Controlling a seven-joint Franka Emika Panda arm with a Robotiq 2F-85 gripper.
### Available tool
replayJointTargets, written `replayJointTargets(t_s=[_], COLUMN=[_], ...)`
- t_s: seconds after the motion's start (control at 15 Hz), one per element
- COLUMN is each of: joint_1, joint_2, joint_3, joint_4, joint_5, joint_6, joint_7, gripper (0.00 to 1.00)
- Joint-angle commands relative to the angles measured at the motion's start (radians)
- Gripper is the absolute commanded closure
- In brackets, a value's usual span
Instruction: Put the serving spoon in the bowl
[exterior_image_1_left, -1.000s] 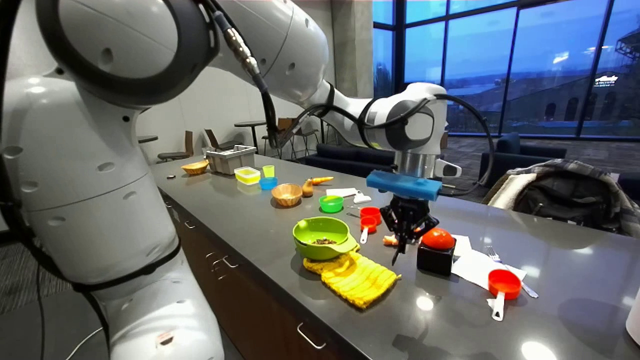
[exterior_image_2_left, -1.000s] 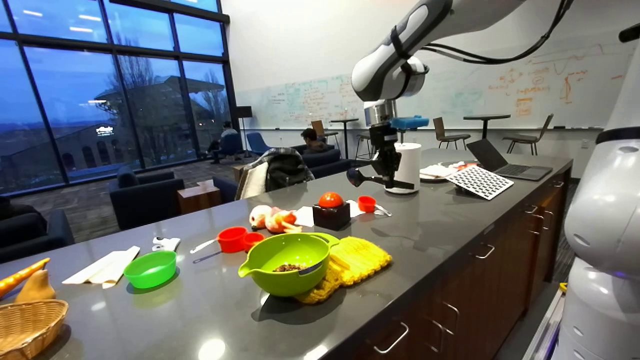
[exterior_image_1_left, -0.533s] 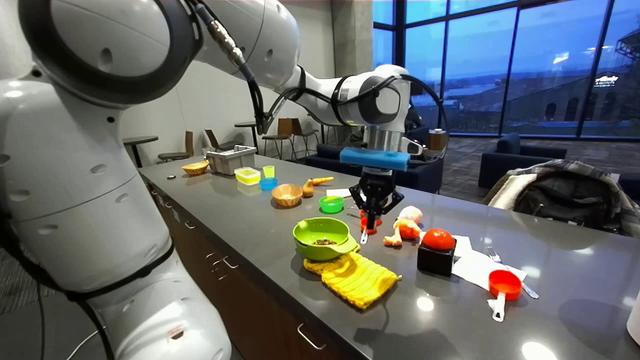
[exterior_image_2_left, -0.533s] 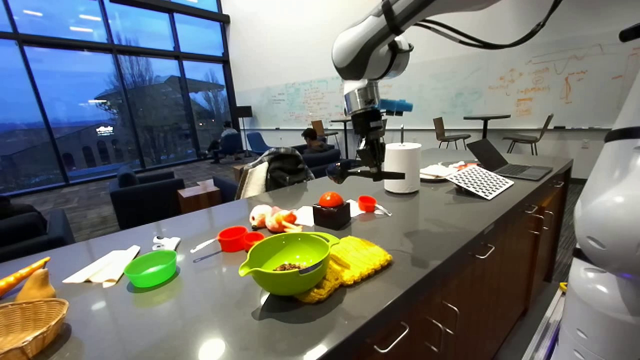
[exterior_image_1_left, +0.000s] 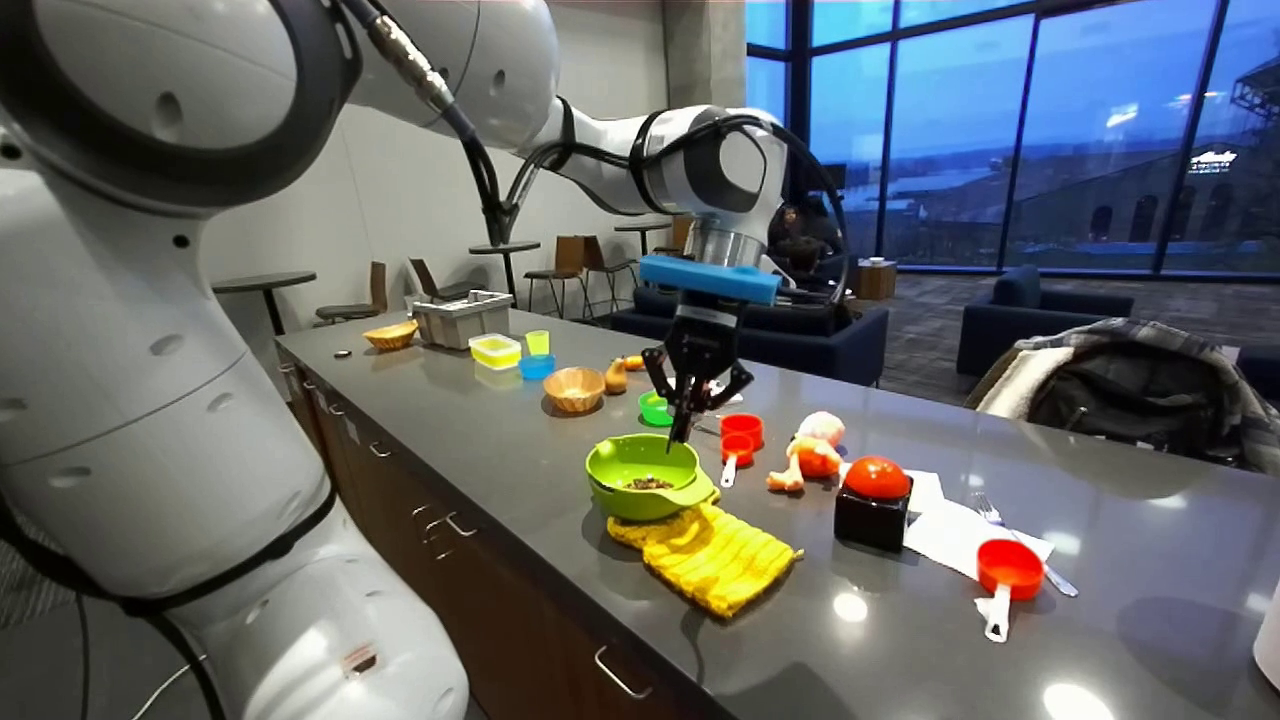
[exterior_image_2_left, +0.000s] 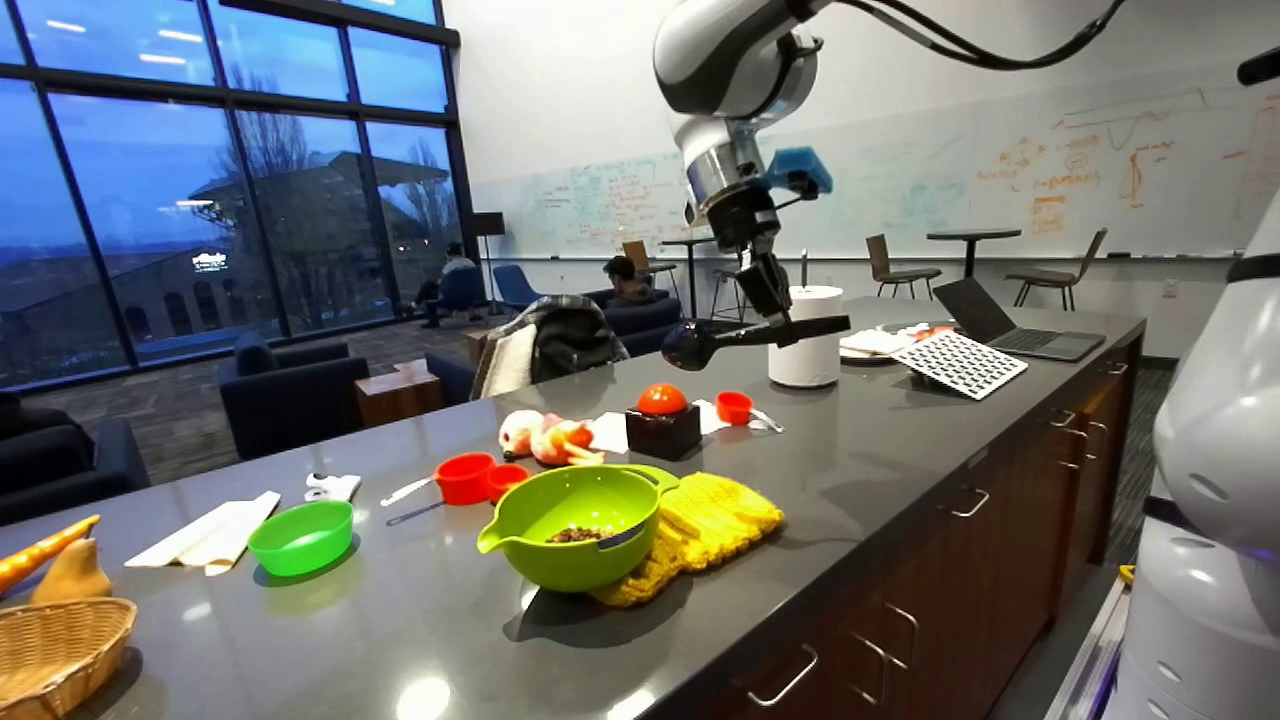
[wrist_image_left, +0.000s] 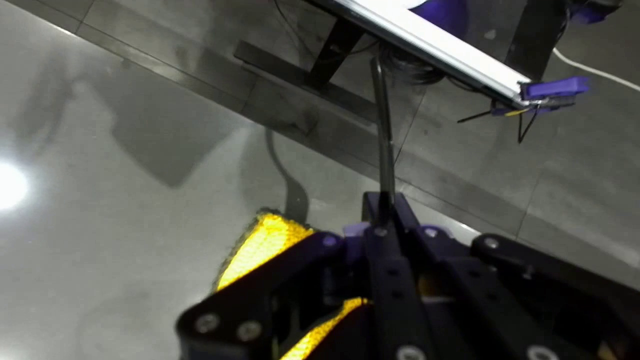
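The white jointed arm (exterior_image_2_left: 735, 65) reaches out, wrist (exterior_image_2_left: 720, 172) tilted — its black fingers (exterior_image_2_left: 766, 287) clamped on the slim black serving spoon (exterior_image_2_left: 745, 335), nearly level, head away from the base (exterior_image_2_left: 1200, 615).

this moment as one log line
black gripper: holding black long-handled serving spoon aloft | round lime-green plastic bowl: dark bits inside | placement: pending

The gripper (wrist_image_left: 385, 210) clasped the spoon (wrist_image_left: 385, 135); a cloth (wrist_image_left: 259, 247) (yellow, partly hidden behind the gripper) lay on the counter (wrist_image_left: 125, 260), with floor (wrist_image_left: 475, 185) beyond its edge.
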Motion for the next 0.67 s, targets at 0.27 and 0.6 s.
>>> replayJointTargets(t_s=[0.27,0.6], joint_1=[0.045,0.057], joint_2=[0.032,0.143], joint_3=[0.01,0.021], joint_4=[0.043,0.09], joint_5=[0.07,0.118], joint_6=[-0.14,-0.137], joint_7=[-0.097,-0.159], gripper=[0.99,0.99])
